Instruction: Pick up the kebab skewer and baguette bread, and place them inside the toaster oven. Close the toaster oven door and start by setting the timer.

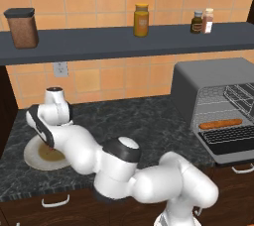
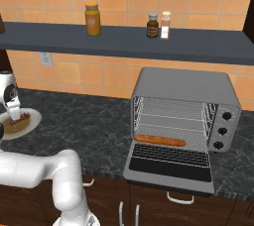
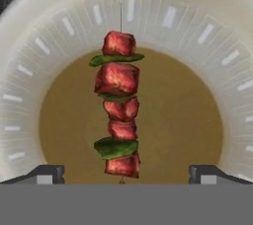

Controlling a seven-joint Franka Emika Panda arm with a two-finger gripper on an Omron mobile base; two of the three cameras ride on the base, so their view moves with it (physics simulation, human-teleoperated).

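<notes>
We are at the step of taking the kebab skewer point(image 3: 119, 108), which lies in the middle of the plate point(image 3: 207, 26) directly under our gripper point(image 3: 126, 173); its jaws stand wide apart, one on each side of the stick, and hold nothing. Our arm is folded to the left and bent down over the plate, so the next move, we judge, is to go lower and close on the meat chunks. Farther to the right, the baguette bread point(image 2: 159, 141) already lies inside the toaster oven point(image 2: 186, 88), and the toaster oven door point(image 2: 168, 166) hangs open.
</notes>
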